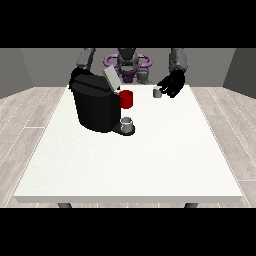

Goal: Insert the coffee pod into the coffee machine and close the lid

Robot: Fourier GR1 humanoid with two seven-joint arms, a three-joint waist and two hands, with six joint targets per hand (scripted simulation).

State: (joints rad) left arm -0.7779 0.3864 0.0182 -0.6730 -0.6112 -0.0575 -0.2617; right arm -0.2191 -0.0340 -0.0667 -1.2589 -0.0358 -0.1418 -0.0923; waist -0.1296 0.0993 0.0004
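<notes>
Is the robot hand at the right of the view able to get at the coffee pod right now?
Probably yes: the robot hand is right beside the pod, and nothing stands between them.

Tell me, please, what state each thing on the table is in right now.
Coffee machine: upright on the white table, at the view's left.
Lid: raised, tilted open.
Coffee pod: outside the machine, at the fingers of the robot hand at the view's right.
Red pod holder: part of the machine, above the grey cup.
Grey cup: upright on the machine's base.
Robot hand at the view's left: hidden behind the machine.
</notes>
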